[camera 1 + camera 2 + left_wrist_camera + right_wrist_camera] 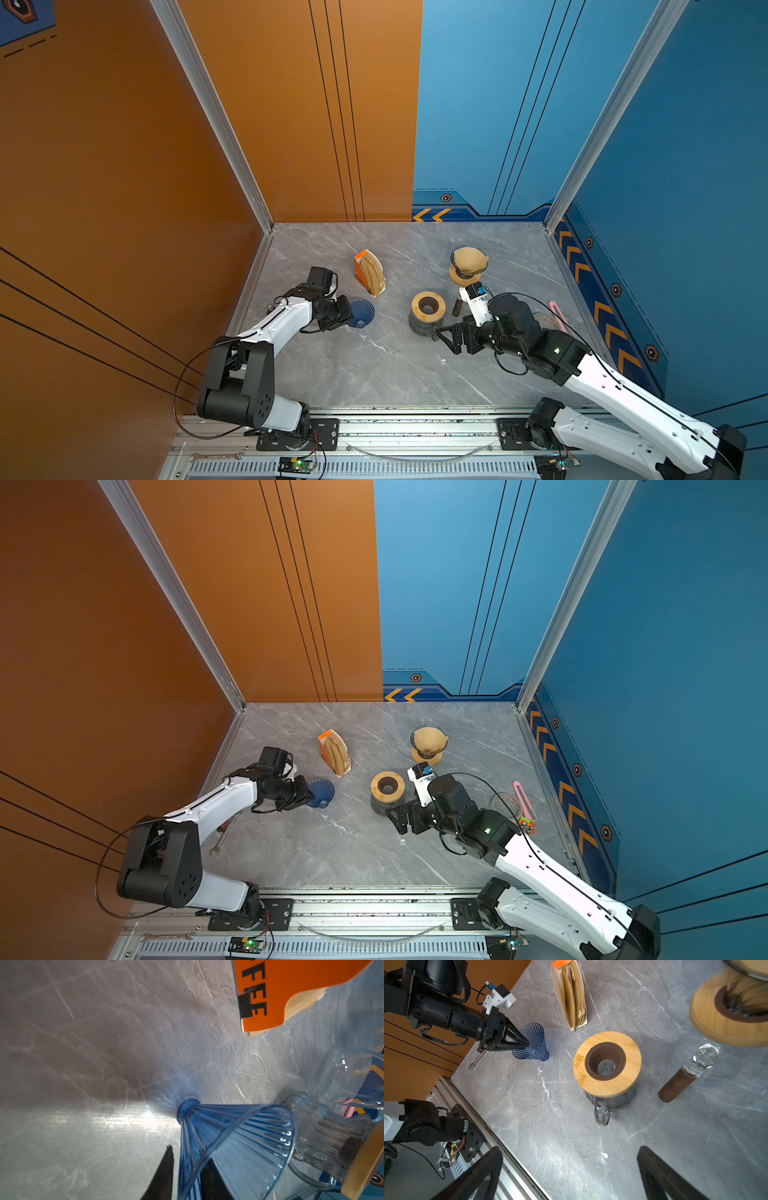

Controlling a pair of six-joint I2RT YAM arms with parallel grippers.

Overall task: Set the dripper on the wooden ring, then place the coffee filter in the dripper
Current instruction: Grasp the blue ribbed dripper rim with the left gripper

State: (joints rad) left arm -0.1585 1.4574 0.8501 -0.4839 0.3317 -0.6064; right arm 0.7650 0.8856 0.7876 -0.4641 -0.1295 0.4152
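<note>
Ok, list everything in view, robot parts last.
blue dripper: 1, blue, upright, left
filter pack: 1, orange-white with tan filters, behind the dripper
carafe: 1, clear with wooden collar, centre
second dripper: 1, tan filter inside, on wooden stand, back right
stopper: 1, brown and clear, beside carafe
wrench: 2, silver, beside left arm, on front rail
pink strip: 1, pink, right edge
left tool: 1, black, astride dripper's rim
right tool: 1, black, open, near carafe

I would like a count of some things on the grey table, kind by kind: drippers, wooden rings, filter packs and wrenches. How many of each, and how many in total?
Drippers: 2 (blue dripper, far dripper with a filter)
Wooden rings: 2 (near ring, far ring)
Filter packs: 1 (orange pack)
Wrenches: 1 (wrench)
Total: 6
</note>
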